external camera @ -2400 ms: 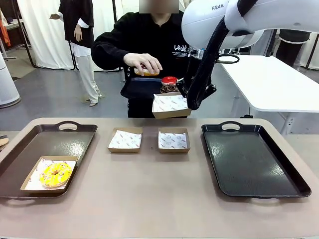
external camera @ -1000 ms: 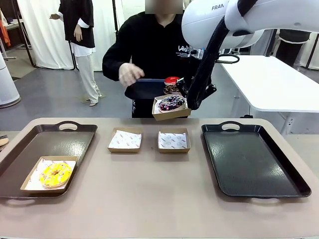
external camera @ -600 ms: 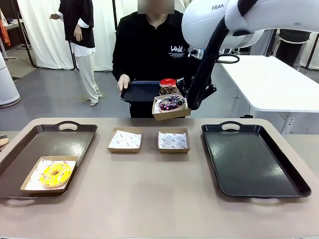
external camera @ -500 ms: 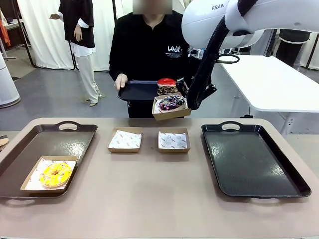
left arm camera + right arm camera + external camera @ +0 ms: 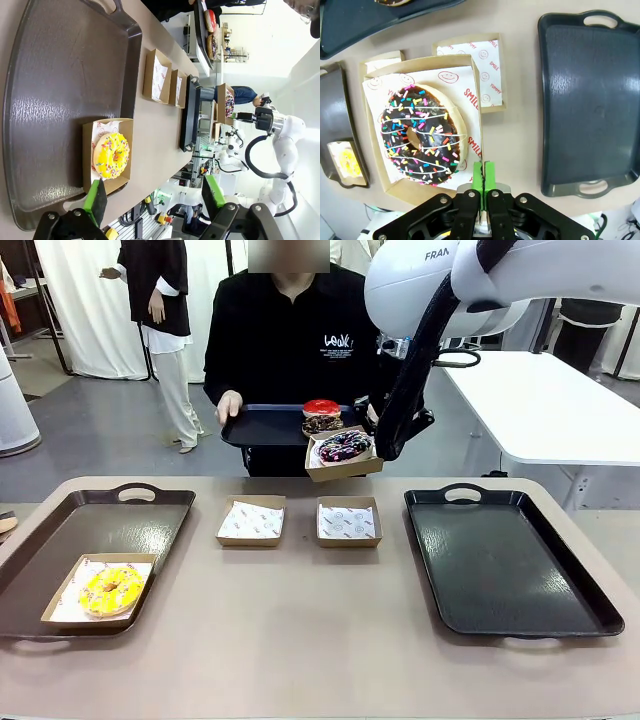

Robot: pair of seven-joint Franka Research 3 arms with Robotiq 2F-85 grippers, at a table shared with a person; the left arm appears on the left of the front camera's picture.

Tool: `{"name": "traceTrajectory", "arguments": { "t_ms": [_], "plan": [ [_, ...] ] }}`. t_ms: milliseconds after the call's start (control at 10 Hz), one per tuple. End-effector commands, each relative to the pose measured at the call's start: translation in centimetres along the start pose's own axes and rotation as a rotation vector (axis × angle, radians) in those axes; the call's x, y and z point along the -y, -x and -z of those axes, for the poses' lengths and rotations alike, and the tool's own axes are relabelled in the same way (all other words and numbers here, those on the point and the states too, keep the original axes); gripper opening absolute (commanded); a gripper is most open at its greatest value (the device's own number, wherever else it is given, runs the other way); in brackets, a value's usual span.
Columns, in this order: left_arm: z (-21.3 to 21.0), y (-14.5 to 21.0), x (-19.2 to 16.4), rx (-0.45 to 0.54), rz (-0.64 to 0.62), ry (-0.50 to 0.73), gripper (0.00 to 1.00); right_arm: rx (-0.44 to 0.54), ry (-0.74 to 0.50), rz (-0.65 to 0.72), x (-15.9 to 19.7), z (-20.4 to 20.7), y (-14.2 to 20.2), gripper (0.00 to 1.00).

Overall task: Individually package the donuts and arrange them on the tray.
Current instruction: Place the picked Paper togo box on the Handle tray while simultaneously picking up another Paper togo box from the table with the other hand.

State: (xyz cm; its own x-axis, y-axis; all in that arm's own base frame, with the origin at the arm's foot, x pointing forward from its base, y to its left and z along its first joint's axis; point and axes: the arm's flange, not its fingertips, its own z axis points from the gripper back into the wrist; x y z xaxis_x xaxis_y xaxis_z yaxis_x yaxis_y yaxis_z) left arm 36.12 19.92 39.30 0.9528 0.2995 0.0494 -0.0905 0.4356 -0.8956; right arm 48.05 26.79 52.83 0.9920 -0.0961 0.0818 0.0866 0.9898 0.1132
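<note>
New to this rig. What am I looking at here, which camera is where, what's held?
Two white robot arms share a table with a person. The wide shot comes from a fixed camera between the arms; the other two come from a camera on each wrist. The right gripper is shut on the rim of a box holding a sprinkled donut, above the table. The left gripper is open near the left tray, where a yellow donut sits boxed. Two empty boxes lie mid-table, beside the right tray. The person holds a dark tray with a red donut and a chocolate donut.
</note>
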Motion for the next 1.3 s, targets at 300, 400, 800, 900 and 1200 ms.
{"name": "traceTrajectory", "arguments": {
  "t_ms": [300,400,800,900,1200],
  "plan": [
    [1.4,-1.6,4.1,-0.02,0.037,-0.077,1.0,-0.002,0.061,-0.014,3.8,-0.7,-0.5,0.01],
    [2.6,-2.7,6.9,-0.041,0.057,-0.118,1.0,-0.021,0.077,-0.047,6.3,-1.3,-0.2,0.01],
    [10.5,-6.3,18.8,-0.109,0.159,-0.377,1.0,0.013,0.082,-0.057,16.9,-2.1,1.6,0.01],
    [12.7,-6.7,21.2,-0.106,0.188,-0.45,1.0,0.02,0.068,-0.062,18.6,-1.3,1.7,0.01],
    [18.9,-6.9,25.5,-0.09,0.261,-0.622,1.0,0.067,0.067,-0.129,21.0,2.1,1.6,0.01]
  ]
}}
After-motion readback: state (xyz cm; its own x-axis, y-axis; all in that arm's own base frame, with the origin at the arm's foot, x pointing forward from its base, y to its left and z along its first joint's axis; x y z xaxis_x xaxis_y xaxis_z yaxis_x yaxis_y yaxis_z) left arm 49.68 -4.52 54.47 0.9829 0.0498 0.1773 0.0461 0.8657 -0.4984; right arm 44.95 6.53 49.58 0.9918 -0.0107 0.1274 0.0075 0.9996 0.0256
